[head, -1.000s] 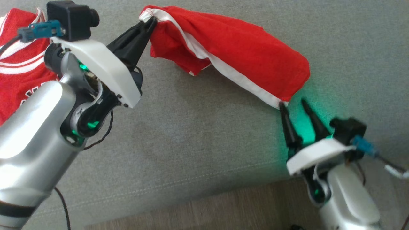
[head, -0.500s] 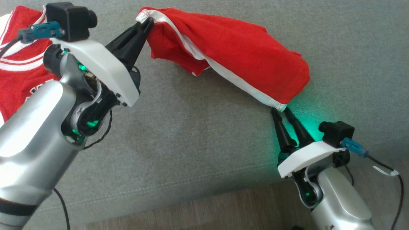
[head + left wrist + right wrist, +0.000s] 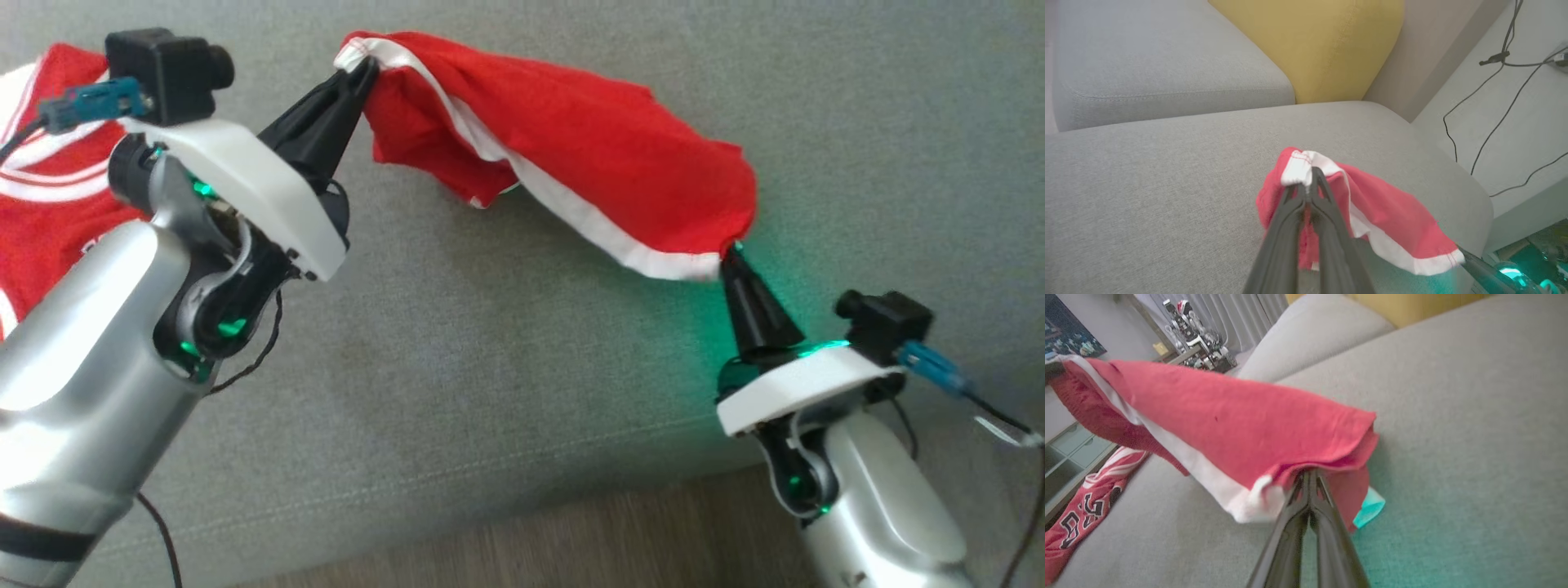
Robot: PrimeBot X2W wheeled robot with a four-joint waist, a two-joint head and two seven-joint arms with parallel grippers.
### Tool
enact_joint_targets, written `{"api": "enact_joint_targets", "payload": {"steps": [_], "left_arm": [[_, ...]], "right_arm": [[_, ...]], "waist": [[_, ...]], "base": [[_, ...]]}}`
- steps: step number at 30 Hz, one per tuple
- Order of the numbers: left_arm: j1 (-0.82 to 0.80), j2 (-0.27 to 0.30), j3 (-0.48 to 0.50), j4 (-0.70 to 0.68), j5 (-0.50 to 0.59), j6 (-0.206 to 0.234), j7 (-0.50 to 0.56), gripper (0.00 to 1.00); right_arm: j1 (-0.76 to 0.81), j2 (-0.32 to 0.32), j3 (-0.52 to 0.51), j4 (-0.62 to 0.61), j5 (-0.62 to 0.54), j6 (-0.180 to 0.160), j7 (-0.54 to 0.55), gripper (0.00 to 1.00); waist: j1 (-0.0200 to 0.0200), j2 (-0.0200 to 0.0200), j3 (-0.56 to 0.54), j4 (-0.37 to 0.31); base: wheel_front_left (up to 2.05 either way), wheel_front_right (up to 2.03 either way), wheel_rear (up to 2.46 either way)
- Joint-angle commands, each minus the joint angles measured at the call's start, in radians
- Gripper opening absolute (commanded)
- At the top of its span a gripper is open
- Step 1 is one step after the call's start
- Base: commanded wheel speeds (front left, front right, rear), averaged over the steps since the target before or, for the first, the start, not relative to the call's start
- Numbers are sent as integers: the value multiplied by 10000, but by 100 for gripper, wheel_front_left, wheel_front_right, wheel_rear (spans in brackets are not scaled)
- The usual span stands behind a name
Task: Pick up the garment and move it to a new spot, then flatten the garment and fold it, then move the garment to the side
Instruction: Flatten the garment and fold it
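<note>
Garment (image 3: 571, 155): red cloth piece with white trim, hanging as a bunched, sagging span above the grey sofa seat (image 3: 490, 384) and running from far left to near right. A loose fold is drooping below the middle; whether it is touching the seat cannot be told.

Left gripper (image 3: 361, 67): fingers pressed together, pinching the white-edged corner at the far left end.

Right gripper (image 3: 729, 255): fingers pressed together, pinching the white hem at the near right end. Green light is spilling onto the seat beneath it.

Second red jersey (image 3: 41, 204): lying at the far left, apart from the held piece.

Step in hand, as judged: gripping the piece at its near right end for flattening. Flattening it well is likely calling for three things:
- drawing the two grippers apart until the sag is pulling taut;
- lifting the drooping fold clear of the seat;
- lowering both ends level, so the cloth is landing flat and away from the jersey.
</note>
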Motion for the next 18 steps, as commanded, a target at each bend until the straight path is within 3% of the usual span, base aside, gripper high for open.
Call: {"api": "enact_joint_targets", "payload": {"steps": [1,8,11,12,13,14,18], "left_arm": [[-265,305,673,-237,-125,-78,-191,0],[-305,247,906,-475,-317,-195,-466,0],[-360,230,888,-534,-365,-167,-357,0],[-384,231,881,-547,-365,-151,-325,0],[-384,231,881,-547,-365,-151,-325,0],[-412,226,879,-550,-362,-134,-304,0],[-498,127,856,-476,-371,-129,-303,0]], "right_arm": [[360,11,-106,-863,-241,-2,-65,0],[655,11,-1164,-2628,-629,-2,-65,0],[857,-2,-405,-2588,-390,-2,886,0],[935,-33,-35,-2629,-244,-2,1321,61],[935,-33,-35,-2629,-244,-2,1321,61],[1014,-45,199,-2667,-71,-2,1630,100],[1220,-87,733,-2351,327,-2,2035,100]], "waist": [[0,0,-252,-24],[0,0,-766,-24],[0,0,-840,59],[0,0,-813,92],[0,0,-813,92],[0,0,-757,132],[0,0,-511,304]], "base": [[0,0,0],[0,0,0],[0,0,0],[0,0,0],[0,0,0],[0,0,0],[0,0,0]]}}
